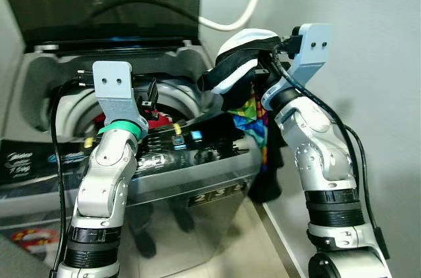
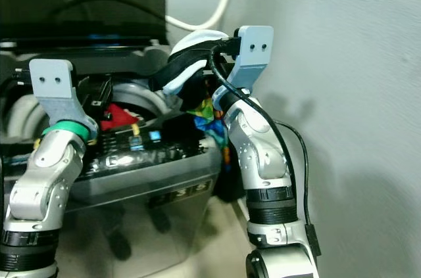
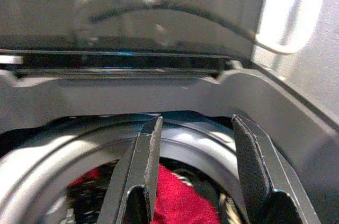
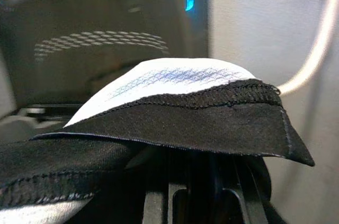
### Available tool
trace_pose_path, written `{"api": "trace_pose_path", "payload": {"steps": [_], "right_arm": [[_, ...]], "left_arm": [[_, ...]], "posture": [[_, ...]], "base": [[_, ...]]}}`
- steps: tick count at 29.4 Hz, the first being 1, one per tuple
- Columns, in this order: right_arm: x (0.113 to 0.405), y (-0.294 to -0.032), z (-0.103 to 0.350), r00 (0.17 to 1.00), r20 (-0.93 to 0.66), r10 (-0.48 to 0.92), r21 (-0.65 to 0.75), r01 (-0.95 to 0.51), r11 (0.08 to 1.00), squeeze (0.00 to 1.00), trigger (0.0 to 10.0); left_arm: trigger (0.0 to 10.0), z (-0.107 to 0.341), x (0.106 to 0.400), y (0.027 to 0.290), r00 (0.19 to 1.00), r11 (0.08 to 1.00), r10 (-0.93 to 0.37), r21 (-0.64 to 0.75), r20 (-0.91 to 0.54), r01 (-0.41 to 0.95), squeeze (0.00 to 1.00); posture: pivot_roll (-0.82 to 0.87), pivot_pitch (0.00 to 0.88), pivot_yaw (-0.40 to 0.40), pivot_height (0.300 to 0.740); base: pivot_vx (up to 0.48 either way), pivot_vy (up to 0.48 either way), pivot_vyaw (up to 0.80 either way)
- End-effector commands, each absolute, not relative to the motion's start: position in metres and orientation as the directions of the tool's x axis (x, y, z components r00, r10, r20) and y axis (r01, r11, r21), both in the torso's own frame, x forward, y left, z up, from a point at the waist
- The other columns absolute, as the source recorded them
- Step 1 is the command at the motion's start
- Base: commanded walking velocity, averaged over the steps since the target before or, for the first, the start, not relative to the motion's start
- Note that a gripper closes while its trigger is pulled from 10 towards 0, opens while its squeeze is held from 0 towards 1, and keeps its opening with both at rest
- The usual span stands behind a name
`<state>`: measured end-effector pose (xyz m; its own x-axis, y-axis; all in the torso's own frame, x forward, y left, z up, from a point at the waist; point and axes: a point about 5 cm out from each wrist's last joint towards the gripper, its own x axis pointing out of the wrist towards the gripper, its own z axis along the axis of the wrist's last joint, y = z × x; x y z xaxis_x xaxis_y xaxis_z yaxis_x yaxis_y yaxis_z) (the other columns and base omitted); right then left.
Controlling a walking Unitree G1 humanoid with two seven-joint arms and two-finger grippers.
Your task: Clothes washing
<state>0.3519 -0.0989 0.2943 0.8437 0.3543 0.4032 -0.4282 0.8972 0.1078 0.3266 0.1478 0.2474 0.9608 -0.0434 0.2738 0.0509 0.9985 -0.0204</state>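
Observation:
A top-loading washing machine (image 1: 197,179) stands before me with its lid (image 1: 112,2) raised. A red garment (image 3: 180,203) lies inside the drum (image 1: 72,104). My left gripper (image 3: 193,123) hovers open just above the drum's mouth with nothing between its fingers. My right gripper (image 1: 255,74) is raised over the machine's right rear corner, shut on a black and white garment (image 1: 237,61). That cloth drapes over the fingers and hides them. A multicoloured part (image 1: 253,117) of the garment hangs down beside the machine's right edge.
A white hose (image 1: 243,15) loops along the grey wall (image 1: 368,41) behind the machine. The wall runs close along the right side. The control panel (image 1: 177,140) with lit buttons lies at the front. Pale floor (image 1: 217,245) is below.

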Motion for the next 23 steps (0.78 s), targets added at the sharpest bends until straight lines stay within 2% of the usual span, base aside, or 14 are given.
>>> {"api": "trace_pose_path", "payload": {"steps": [1,23], "right_arm": [[0.3477,-0.0997,0.2985,0.830,0.427,0.359,0.097,-0.437,0.894,0.00,10.0],[0.3485,-0.0985,0.2997,0.826,0.437,0.357,0.111,-0.444,0.889,0.00,10.0]], "left_arm": [[10.0,0.2484,0.3256,0.1456,0.960,0.998,-0.048,-0.014,0.274,0.054,0.00],[10.0,0.2471,0.3242,0.1496,0.961,0.999,-0.038,-0.011,0.273,0.043,0.00]], "posture": [[0.05,0.027,-0.052,0.740],[0.06,0.015,-0.059,0.740]], "base": [[0.000,0.000,0.80],[0.000,0.000,0.80]]}}
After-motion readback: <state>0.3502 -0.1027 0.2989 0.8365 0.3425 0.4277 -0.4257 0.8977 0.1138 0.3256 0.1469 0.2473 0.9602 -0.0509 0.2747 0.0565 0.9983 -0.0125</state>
